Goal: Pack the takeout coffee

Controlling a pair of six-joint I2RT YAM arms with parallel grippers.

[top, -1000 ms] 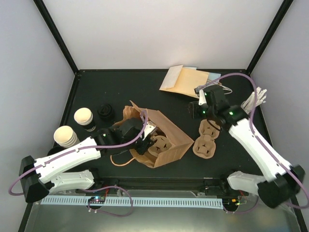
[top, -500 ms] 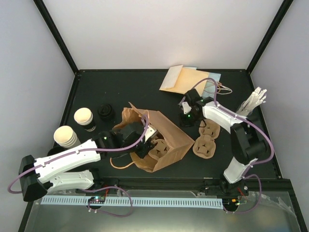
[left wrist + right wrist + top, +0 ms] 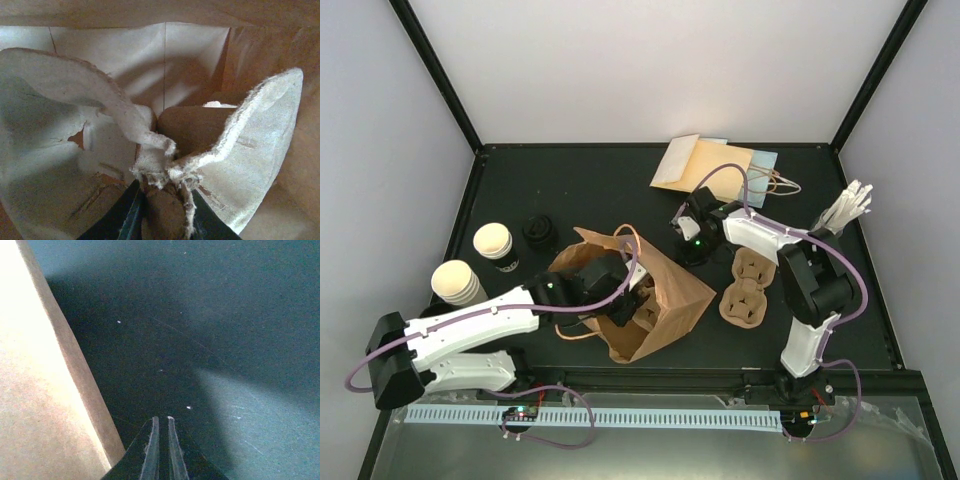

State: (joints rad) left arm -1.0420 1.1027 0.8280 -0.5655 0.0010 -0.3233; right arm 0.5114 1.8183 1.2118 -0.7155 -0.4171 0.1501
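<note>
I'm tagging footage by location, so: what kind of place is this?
Probably a robotics test cell, not a café: plain white enclosure walls, a black tabletop with two robot arms bolted at its near edge, and staged props like paper cups and a brown bag.

Cups (image 3: 492, 241) left of bag (image 3: 678, 285); carrier (image 3: 250, 150) inside it; second carrier (image 3: 748, 285) right.

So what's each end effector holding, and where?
Left end effector pinches the pulp carrier by its centre ridge inside the bag; right end effector holds nothing.
</note>
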